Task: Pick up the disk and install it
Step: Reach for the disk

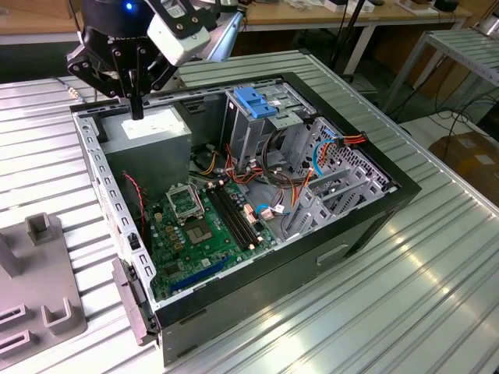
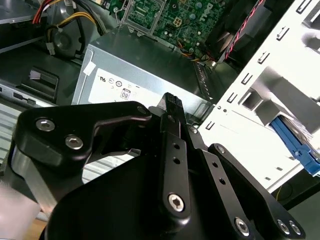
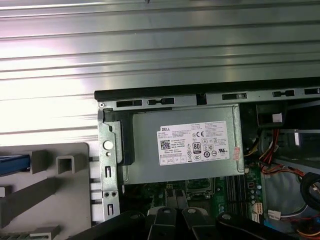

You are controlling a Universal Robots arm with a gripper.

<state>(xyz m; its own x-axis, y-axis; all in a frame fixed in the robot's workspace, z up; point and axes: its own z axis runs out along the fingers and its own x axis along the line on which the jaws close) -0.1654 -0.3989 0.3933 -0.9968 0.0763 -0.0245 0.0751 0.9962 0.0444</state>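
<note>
the tool (image 1: pixel 137 109) hangs with its black fingers (image 3: pixel 165 216) pressed together and nothing between them, just above the grey power supply (image 1: pixel 152 132) with its white label, in a corner of the open computer case (image 1: pixel 366 226). past the case's slotted metal wall (image 1: pixel 105 183), a grey fixture (image 3: pixel 45 200) lies on the ribbed metal tabletop (image 1: pixel 390 312). the disk (image 3: pixel 14 164) rests in that fixture, outside the case and apart from the tool; its bright blue plastic rail is in sight, its metal body and label cannot be made out.
</note>
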